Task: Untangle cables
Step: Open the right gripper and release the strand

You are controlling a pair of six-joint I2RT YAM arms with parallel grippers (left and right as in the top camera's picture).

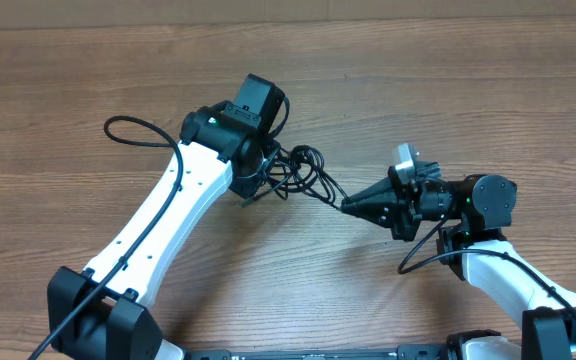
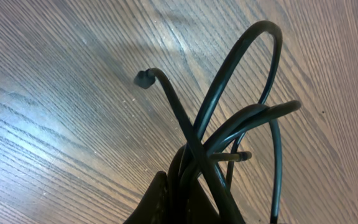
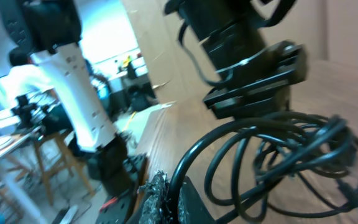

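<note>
Left gripper (image 1: 256, 185) and right gripper (image 1: 352, 207) each clench the cables (image 1: 304, 168) strung between them; pull apart slowly, watching for knots tightening.

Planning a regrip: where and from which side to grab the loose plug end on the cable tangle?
I'd grip the straight stretch just behind the plug, coming from the left in the left wrist view. It sticks out alone; loops crowd its right.
</note>
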